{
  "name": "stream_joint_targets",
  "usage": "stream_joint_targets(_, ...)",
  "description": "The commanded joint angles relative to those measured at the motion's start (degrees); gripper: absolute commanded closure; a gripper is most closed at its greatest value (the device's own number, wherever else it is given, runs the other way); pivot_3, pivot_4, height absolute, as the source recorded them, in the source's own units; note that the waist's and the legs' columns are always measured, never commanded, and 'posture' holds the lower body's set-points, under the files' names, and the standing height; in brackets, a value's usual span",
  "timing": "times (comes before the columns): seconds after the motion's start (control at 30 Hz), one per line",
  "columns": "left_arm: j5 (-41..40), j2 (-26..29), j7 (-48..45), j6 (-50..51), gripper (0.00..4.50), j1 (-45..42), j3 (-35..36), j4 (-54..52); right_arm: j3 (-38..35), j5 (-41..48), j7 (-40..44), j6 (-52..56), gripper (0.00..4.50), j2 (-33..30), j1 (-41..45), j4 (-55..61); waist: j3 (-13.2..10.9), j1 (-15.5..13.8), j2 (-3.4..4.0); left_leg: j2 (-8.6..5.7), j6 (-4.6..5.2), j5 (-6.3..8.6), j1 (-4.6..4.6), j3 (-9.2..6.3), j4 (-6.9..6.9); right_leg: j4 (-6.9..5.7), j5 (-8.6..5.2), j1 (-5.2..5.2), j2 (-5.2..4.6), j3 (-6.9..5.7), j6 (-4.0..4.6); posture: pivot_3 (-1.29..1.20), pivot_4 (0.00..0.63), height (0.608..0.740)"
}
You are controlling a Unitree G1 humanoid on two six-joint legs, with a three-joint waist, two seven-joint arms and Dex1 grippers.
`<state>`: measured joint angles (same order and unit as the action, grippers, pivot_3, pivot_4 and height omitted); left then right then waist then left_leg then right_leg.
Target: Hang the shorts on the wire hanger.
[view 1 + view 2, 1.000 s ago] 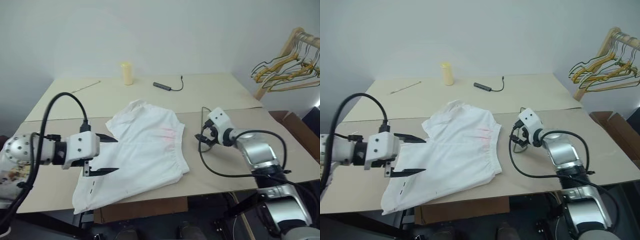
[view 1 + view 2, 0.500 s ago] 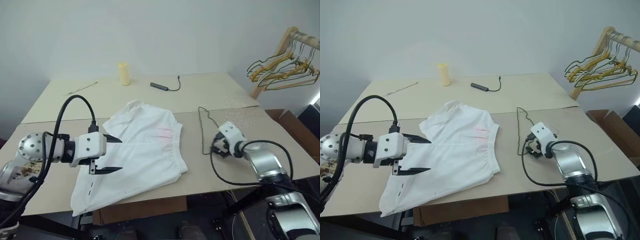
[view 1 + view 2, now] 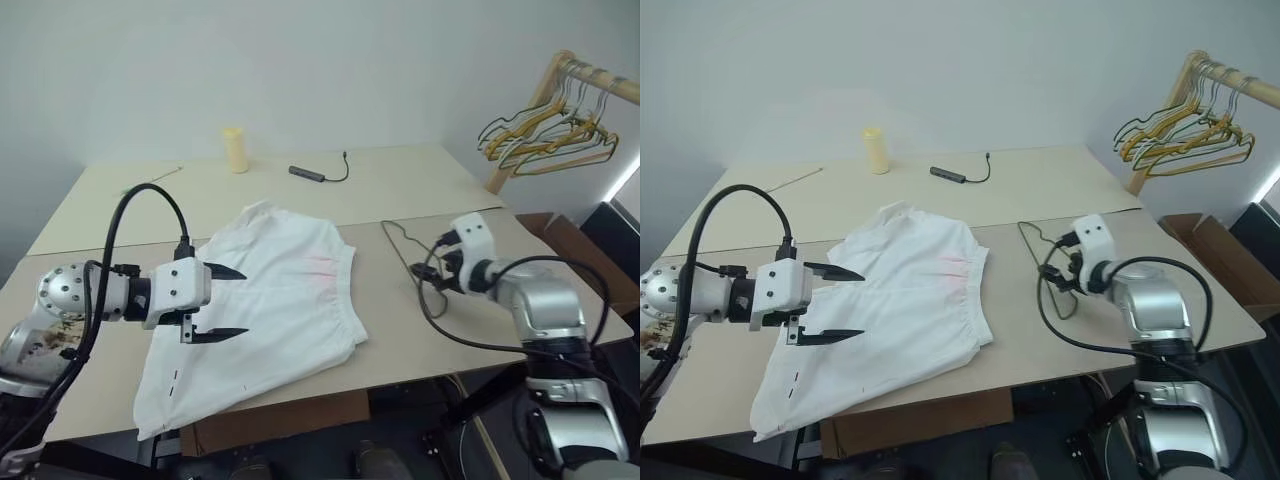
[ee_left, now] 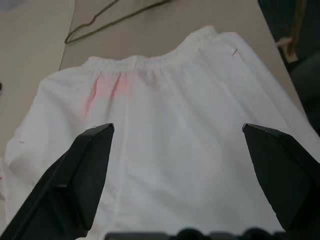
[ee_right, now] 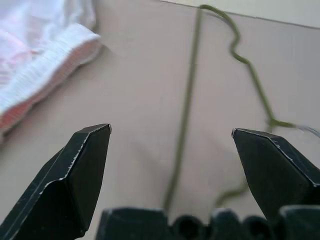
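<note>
The white shorts (image 3: 275,290) lie spread flat on the tan table (image 3: 400,180), with the gathered waistband and faint pink marks (image 4: 107,87) toward the right. My left gripper (image 3: 238,301) hovers open over the shorts' left part, its two black fingers wide apart with only cloth below them. The thin dark wire hanger (image 3: 400,246) lies flat on the table just right of the waistband. My right gripper (image 3: 438,268) hangs open at the hanger's right side. In the right wrist view the wire hanger (image 5: 187,100) runs between the spread fingers (image 5: 85,165), untouched.
At the table's back stand a yellow cylinder (image 3: 233,149), a dark adapter with a cable (image 3: 312,174) and a thin stick (image 3: 155,177). A wooden rack with several yellow and olive hangers (image 3: 545,125) stands at the far right, with a cardboard box (image 3: 565,245) below it.
The whole picture has swung a little. My right gripper dipped toward the table's front edge, then came back up beside the hanger with its wrist rolled. The left gripper has stayed over the shorts.
</note>
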<state>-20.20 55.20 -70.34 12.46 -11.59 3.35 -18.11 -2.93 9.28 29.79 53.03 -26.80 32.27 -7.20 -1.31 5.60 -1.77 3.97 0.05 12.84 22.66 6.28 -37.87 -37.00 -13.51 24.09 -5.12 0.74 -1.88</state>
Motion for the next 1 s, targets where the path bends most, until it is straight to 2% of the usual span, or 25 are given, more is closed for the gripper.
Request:
stream_joint_targets(0.03, -3.6, -1.1, 1.0, 1.4, 0.01, -1.6, 2.0, -2.8, 0.5, -1.4, -4.6, -1.0, 0.0, 2.8, 3.1, -3.8, 0.0, -0.1, 0.01, -0.03, 0.0, 0.0, 0.03, 0.0, 0.0, 0.0, 0.0, 0.02, -0.03, -0.01, -0.01, -0.06, 0.0, 0.74)
stream_joint_targets(0.23, -3.7, -0.9, 1.9, 2.7, 0.01, -0.6, 1.8, -4.6, 0.6, -4.5, -12.2, -4.6, 0.0, 6.7, 5.4, -11.9, 0.0, -0.1, 0.01, -0.03, 0.0, 0.0, 0.06, -0.02, 0.0, 0.0, 0.02, 0.06, -0.01, -0.01, -0.01, -0.04, 0.0, 0.74)
stream_joint_targets(0.43, -6.9, -1.4, 2.3, 4.2, 0.01, -0.5, 2.7, -6.3, 1.8, -2.5, -8.5, -0.9, 0.0, 5.9, 4.9, -14.0, 0.0, 0.0, 0.01, -0.03, 0.0, 0.0, 0.06, -0.02, 0.0, 0.0, 0.02, 0.05, -0.01, 0.0, -0.02, -0.04, 0.0, 0.74)
stream_joint_targets(0.5, -7.1, -1.4, 2.6, 4.3, 0.0, -0.6, 2.6, -6.6, 4.6, -2.9, -6.0, 1.3, 0.37, 5.0, 4.2, -13.8, 0.0, 0.0, 0.01, -0.02, 0.0, 0.0, 0.04, -0.03, 0.0, 0.0, 0.01, 0.03, 0.0, 0.0, -0.02, -0.04, 0.0, 0.74)
stream_joint_targets(0.57, -5.8, -1.7, 3.9, 3.9, 0.0, -1.2, 2.0, -6.4, 4.3, -3.3, -6.9, 2.4, 0.88, 5.2, 4.5, -14.8, 0.0, 0.0, -0.01, -0.02, 0.0, 0.0, -0.01, -0.03, 0.0, 0.0, 0.01, -0.03, 0.0, 0.0, -0.02, -0.04, 0.0, 0.74)
stream_joint_targets(0.9, -5.3, -1.8, 5.4, 4.1, 0.0, -2.1, 1.1, -6.7, 4.5, -4.8, -8.4, 2.5, 4.41, 5.2, 4.4, -16.7, 0.1, 0.1, -0.08, 0.01, 0.0, 0.0, -0.2, -0.03, 0.0, 0.0, 0.0, -0.17, 0.03, 0.0, -0.03, -0.04, 0.0, 0.74)
stream_joint_targets(1.0, -5.4, -2.9, 7.5, 5.1, 0.0, -3.4, 0.8, -6.9, 4.6, -5.1, -8.5, 1.9, 4.46, 5.2, 4.2, -16.2, 0.1, 0.0, -0.12, 0.01, 0.0, 0.0, -0.22, -0.03, 0.0, 0.0, -0.01, -0.2, 0.03, 0.0, -0.04, -0.04, 0.0, 0.74)
